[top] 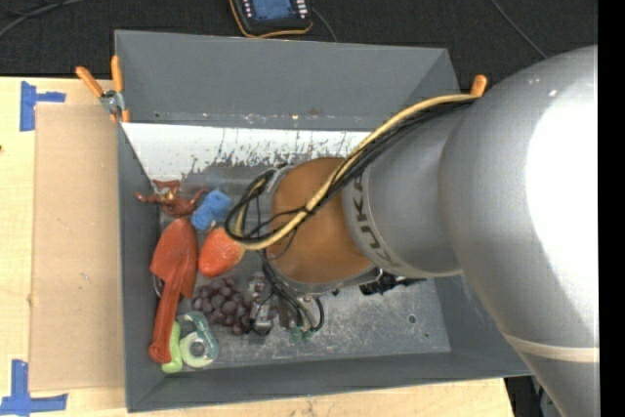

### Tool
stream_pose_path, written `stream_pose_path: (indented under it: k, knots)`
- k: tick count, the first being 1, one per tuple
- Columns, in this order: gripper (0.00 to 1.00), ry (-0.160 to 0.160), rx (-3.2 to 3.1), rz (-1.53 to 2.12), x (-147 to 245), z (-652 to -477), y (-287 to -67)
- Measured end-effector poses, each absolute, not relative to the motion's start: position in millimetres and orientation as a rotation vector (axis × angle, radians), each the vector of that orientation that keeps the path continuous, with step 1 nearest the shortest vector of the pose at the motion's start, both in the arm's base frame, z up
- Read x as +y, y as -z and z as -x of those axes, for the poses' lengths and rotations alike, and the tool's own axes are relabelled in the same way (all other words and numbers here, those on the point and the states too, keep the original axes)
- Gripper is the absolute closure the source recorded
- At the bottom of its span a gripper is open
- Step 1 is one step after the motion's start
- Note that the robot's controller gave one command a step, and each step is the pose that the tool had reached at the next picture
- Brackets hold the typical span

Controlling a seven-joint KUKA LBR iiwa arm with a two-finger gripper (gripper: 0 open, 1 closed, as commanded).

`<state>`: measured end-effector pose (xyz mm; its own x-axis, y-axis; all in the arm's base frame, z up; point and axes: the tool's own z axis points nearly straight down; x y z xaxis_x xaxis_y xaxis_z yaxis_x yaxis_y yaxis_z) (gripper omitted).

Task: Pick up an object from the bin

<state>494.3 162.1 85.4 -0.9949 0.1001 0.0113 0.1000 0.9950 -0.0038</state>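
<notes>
My gripper [270, 310] is low in the bin's front middle, under the arm's orange cover. It is right beside a dark purple bunch of toy grapes [221, 303], at the bunch's right edge. An orange rounded piece [219, 254] lies just up-left of the gripper. A red plastic scoop [172, 276] lies lengthwise along the left side, its handle pointing toward the front. A green and white ring-shaped thing [193, 346] sits in the front left corner. Whether anything is held is hidden by the gripper's body.
A blue block [210, 208] and a brown toy figure [164, 199] lie at the back left. The arm with its orange cover and cables hangs over the bin's middle and right. Bare bin floor shows at the front right.
</notes>
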Motion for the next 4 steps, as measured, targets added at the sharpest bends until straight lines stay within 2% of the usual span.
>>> stream_pose_path:
  k: [1,2,4]
  knots:
    - [1.00,-0.007,-3.122,0.159,161.4,-493.4,-114.8]
    - [1.00,-0.007,-3.123,0.161,161.0,-494.0,-129.5]
    - [1.00,-0.010,-3.117,0.164,159.8,-492.7,-143.5]
